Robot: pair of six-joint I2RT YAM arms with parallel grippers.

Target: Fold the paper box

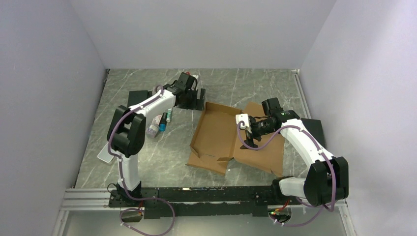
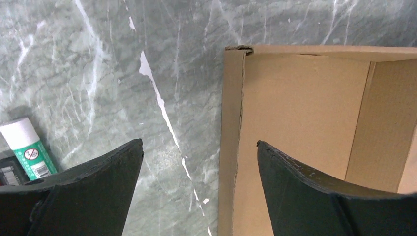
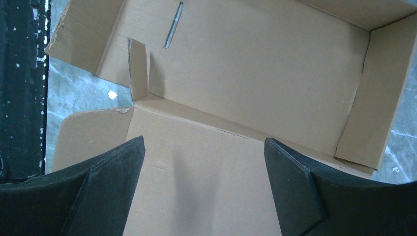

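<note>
While both arms reach out over it, the paper box [image 1: 216,135] lies opened out on the right half of the table [image 1: 147,162], inner side up. Its long axis runs from the near edge toward the back wall, and the far end leans a little to the right. The shallow tray part, with low walls raised, sits on the left. A wide flat flap joins it on the right, and small tabs stick out at the near end.

The left gripper [image 2: 199,142] hangs at the box's far left corner with its fingers spread wide. One finger is over bare table and the other over the tray floor, with the tray's side wall below the gap. It clamps nothing. The right gripper [image 3: 204,139] is also spread wide above the flat flap, just beside the fold that meets the tray, and it holds nothing.

The tabletop is grey-green stone pattern with white veins. Small bottles and tubes [image 1: 161,123] lie left of the box, near the left arm. Plain pale walls [image 1: 206,34] close in three sides, and a metal rail [image 1: 196,196] at the near edge carries both arm bases.
</note>
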